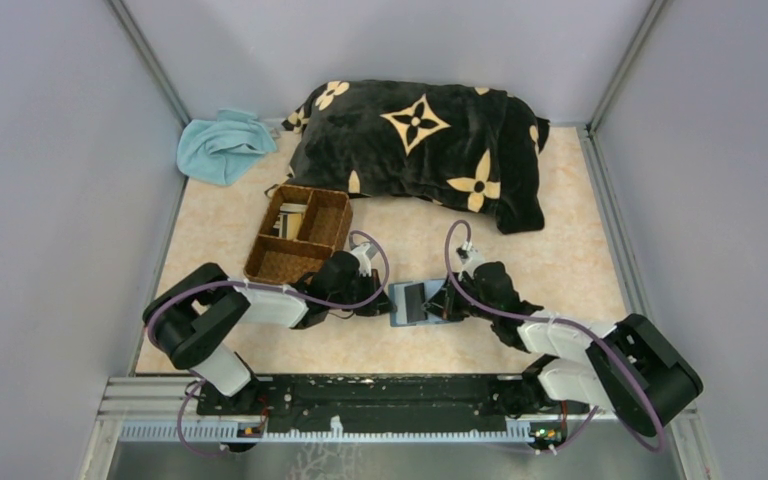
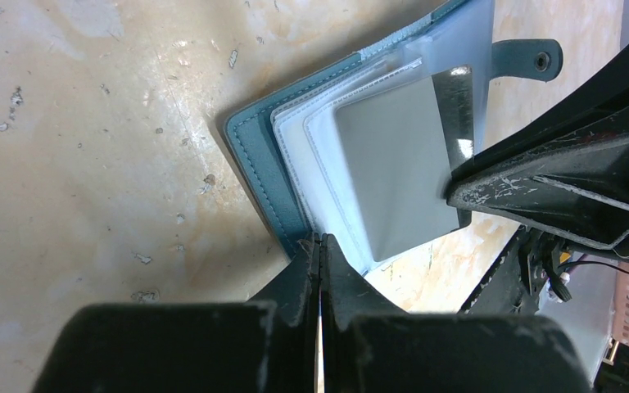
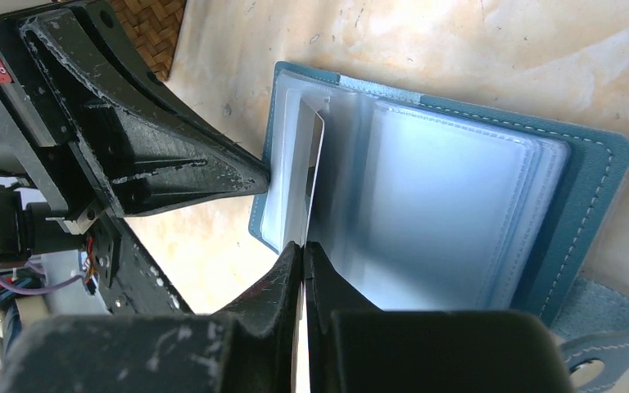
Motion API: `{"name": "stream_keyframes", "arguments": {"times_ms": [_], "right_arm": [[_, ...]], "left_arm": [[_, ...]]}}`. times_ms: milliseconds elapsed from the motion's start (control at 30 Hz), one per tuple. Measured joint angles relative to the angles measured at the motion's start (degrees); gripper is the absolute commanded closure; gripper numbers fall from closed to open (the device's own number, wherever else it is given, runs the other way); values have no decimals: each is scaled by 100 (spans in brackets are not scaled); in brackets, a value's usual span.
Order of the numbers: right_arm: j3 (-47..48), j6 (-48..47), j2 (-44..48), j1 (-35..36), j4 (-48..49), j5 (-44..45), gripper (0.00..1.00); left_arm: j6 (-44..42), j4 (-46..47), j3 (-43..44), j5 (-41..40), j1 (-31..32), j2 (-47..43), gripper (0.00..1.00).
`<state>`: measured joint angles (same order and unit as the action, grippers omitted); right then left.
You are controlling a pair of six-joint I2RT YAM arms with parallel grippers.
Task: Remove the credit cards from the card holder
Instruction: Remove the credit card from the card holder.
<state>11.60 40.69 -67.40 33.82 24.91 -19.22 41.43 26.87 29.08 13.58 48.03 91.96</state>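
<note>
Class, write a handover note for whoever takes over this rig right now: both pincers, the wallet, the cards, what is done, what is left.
Left pincer: shut on the edge of the open wallet.
Right pincer: shut on a grey card at the wallet, not yet pulled clear.
Done: wallet open; flat pieces, maybe cards, lie in the woven tray.
Left: draw this card out, then check the remaining sleeves.

Robot lab cell: plain grey panel walls (image 1: 40, 150), aluminium frame posts (image 1: 150, 60), mounting rail (image 1: 380, 395) along table (image 1: 580, 250) edge.
</note>
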Motion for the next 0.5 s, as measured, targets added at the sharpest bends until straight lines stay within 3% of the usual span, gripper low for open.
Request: {"name": "stream_keyframes", "arguments": {"times_ms": [500], "right_arm": [[0, -155, 490, -138, -601, 116, 100]], "left_arm": [[2, 26, 0, 7, 0, 17, 100]]}}
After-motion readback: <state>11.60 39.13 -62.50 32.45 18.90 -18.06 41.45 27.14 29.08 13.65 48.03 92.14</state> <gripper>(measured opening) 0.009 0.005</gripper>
